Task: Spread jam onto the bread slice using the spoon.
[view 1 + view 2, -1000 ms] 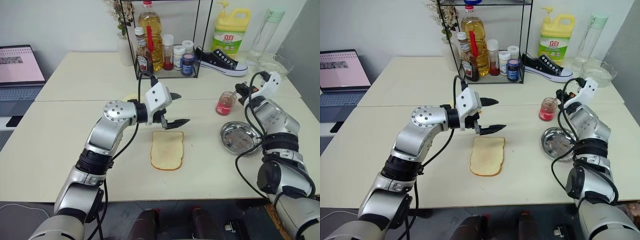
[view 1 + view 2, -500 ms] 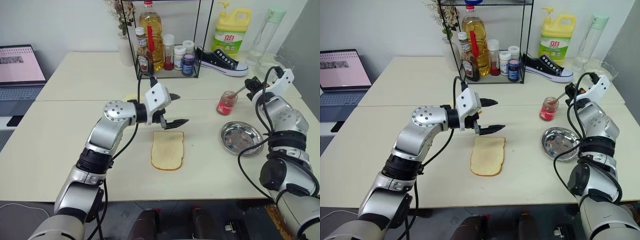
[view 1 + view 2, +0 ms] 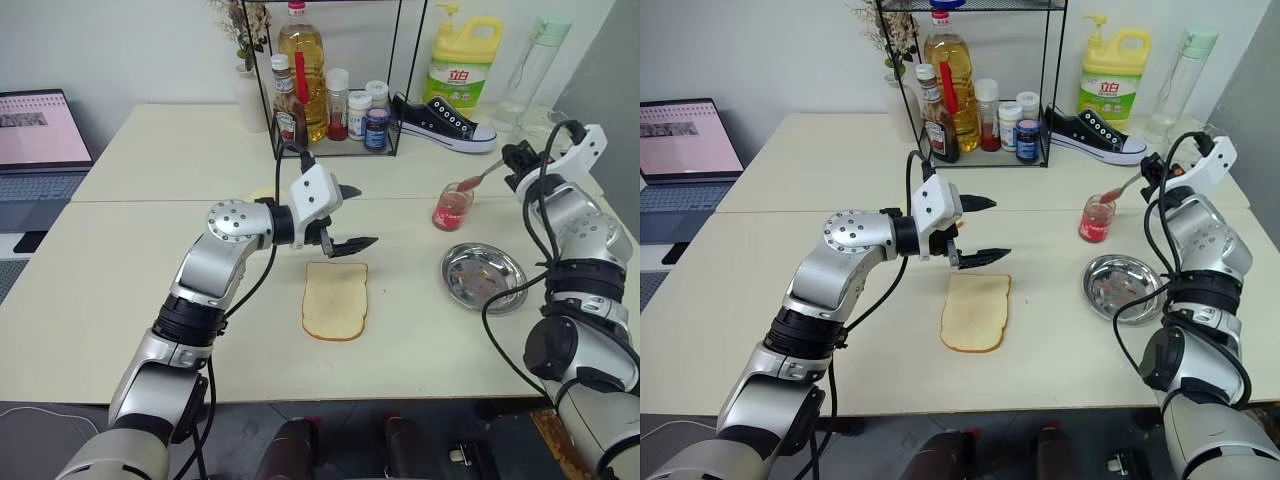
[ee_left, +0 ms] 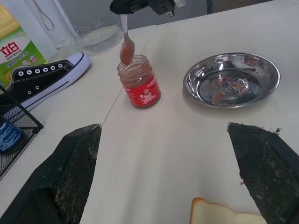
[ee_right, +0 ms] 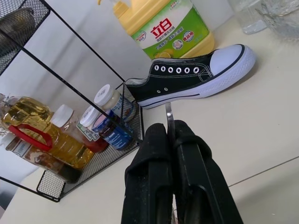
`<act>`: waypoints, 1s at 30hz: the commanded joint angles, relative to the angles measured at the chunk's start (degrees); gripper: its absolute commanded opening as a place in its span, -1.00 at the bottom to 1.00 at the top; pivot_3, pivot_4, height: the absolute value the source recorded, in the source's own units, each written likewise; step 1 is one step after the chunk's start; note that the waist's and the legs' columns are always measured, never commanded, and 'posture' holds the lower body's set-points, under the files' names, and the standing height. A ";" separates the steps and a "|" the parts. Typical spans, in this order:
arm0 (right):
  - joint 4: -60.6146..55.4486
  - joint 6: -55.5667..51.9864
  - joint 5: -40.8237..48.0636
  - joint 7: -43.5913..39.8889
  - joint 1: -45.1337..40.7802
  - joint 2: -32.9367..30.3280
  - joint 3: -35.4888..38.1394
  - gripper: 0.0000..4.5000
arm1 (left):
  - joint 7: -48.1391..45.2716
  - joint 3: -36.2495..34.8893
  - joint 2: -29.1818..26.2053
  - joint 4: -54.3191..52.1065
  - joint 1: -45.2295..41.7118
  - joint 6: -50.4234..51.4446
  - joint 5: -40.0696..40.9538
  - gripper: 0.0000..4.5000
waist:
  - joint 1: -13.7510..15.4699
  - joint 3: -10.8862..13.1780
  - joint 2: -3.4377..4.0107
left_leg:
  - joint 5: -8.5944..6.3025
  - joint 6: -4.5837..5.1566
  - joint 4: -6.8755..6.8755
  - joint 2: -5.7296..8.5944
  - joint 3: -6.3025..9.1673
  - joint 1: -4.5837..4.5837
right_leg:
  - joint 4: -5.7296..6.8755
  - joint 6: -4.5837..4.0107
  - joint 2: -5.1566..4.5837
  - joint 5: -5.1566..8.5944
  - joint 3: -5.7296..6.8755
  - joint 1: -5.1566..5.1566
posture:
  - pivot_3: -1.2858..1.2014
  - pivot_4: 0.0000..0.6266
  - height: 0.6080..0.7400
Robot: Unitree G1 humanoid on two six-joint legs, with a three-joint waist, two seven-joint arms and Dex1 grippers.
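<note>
1. Two hands in my feed. The right hand (image 3: pixel 1152 172) is clamped on the handle of the spoon (image 3: pixel 480 180), whose bowl carries a red blob of jam (image 4: pixel 126 51) just above the mouth of the open jam jar (image 3: pixel 452 207).
2. The left hand (image 3: pixel 350 217) hangs with fingers spread wide, holding nothing, well above the far edge of the bread slice (image 3: pixel 335 299).
3. The bread slice lies flat mid-worktop (image 3: pixel 120 290), bare of jam, well apart from the jar.
4. A round metal dish (image 3: pixel 484 277) sits between jar and near edge, on the right; it lies close beside the path from jar to bread.
5. A wire rack (image 3: pixel 985 90) of bottles, a black sneaker (image 3: pixel 440 124), a yellow detergent jug (image 3: pixel 462 60) and a laptop (image 3: pixel 38 140) stand farther back.
6. The left wrist view shows red smears inside the dish; the right wrist view shows the fingers (image 5: pixel 154 186) pressed together on the spoon handle.
</note>
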State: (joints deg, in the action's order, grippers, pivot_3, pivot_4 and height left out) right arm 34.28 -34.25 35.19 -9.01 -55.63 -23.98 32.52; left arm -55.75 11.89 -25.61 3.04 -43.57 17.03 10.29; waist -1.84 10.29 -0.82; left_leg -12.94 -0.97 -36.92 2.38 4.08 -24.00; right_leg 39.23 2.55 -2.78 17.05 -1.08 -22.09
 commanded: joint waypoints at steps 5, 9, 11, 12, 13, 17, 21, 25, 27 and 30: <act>-6.50 -2.63 5.62 3.07 -1.40 0.07 3.04 -0.99 | -0.60 -1.40 -0.99 -0.19 -1.46 -1.02 0.25 1.00 | 0.01 0.00 0.00 | 0.00 0.00 0.00 0.00 0.00 0.00 | 0.00 0.00 0.00 0.00 0.00 0.00 | 0.03 -0.52 1.00; -12.08 -6.12 9.35 6.04 -1.11 1.40 4.00 -0.99 | -1.16 -2.45 -2.08 0.89 -1.96 -1.21 0.75 1.00 | -0.03 0.00 0.00 | 0.00 0.00 0.00 -0.01 0.00 -0.01 | 0.03 0.00 -0.02 0.00 -0.01 -0.03 | 0.03 -0.52 1.00; -16.94 -9.21 12.03 7.89 -0.67 2.82 3.77 -0.99 | -1.64 -3.25 -2.83 0.51 -1.14 -0.78 1.55 1.00 | -0.04 0.00 0.00 | 0.00 0.00 0.01 -0.02 -0.01 -0.03 | 0.06 0.00 -0.02 0.00 -0.02 -0.08 | 0.03 -0.52 1.00; -19.58 -10.96 13.34 8.80 -0.28 3.57 3.39 -0.99 | -2.23 -3.67 -3.30 -0.14 -0.30 -0.23 2.29 1.00 | -0.05 0.00 0.01 | 0.00 0.00 0.01 -0.02 0.00 -0.07 | 0.09 0.00 -0.06 0.00 -0.02 -0.13 | 0.03 -0.52 1.00; -22.96 -13.02 14.50 9.43 0.54 4.45 2.28 -0.99 | -3.31 -4.20 -4.30 -1.34 1.27 0.21 3.28 1.00 | -0.05 0.00 0.01 | 0.00 0.00 0.00 -0.02 -0.01 -0.08 | 0.10 0.00 -0.15 0.00 -0.03 -0.16 | 0.03 -0.52 1.00; -37.22 -20.59 19.66 12.17 4.75 8.90 -3.57 -0.99 | -7.76 -8.48 -9.97 -8.56 9.62 4.10 9.48 1.00 | -0.79 -0.03 0.06 | 0.00 0.00 0.06 -0.08 -0.02 -0.07 | 0.16 -0.03 -0.17 0.02 -0.04 -0.21 | 0.03 -0.52 1.00; -49.00 -24.84 24.84 10.41 9.78 12.56 -10.77 -0.99 | -7.72 -13.72 -14.38 -17.57 19.58 9.63 15.30 1.00 | -1.09 -0.01 0.09 | 0.00 0.00 0.06 -0.10 0.06 -0.08 | 0.20 -0.07 -0.18 0.04 -0.01 -0.24 | 0.03 -0.52 1.00; -57.50 -25.74 25.68 5.37 15.56 13.18 -19.98 -0.99 | -7.37 -17.74 -18.39 -24.24 29.78 10.92 17.29 1.00 | -0.97 0.00 0.11 | -0.01 0.01 0.06 -0.09 0.09 -0.06 | 0.19 -0.07 -0.21 0.04 -0.01 -0.21 | 0.03 -0.52 1.00; -60.92 -23.47 21.96 0.97 19.28 11.73 -26.53 -0.99 | -6.98 -20.12 -19.59 -27.53 35.31 11.70 18.69 1.00 | -0.71 -0.01 0.09 | -0.01 0.02 0.05 -0.07 0.15 -0.05 | 0.11 -0.07 -0.21 0.04 0.02 -0.14 | 0.03 -0.52 1.00; -63.63 -16.42 12.53 -7.60 24.49 7.50 -37.75 -0.99 | -6.70 -23.66 -20.46 -31.54 45.79 10.05 18.33 1.00 | -0.43 -0.01 0.09 | -0.02 0.03 0.06 -0.05 0.15 -0.02 | -0.01 -0.07 -0.24 0.04 0.05 -0.09 | 0.03 -0.52 1.00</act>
State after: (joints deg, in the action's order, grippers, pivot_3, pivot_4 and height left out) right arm -26.44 -55.36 52.10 -12.13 -31.64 -15.24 -1.57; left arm -62.87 -8.89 -45.36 -25.14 0.15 28.28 28.00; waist -2.28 10.28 -0.72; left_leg -12.96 -0.94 -36.86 2.34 4.23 -24.02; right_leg 39.19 2.48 -3.03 17.09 -1.03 -22.15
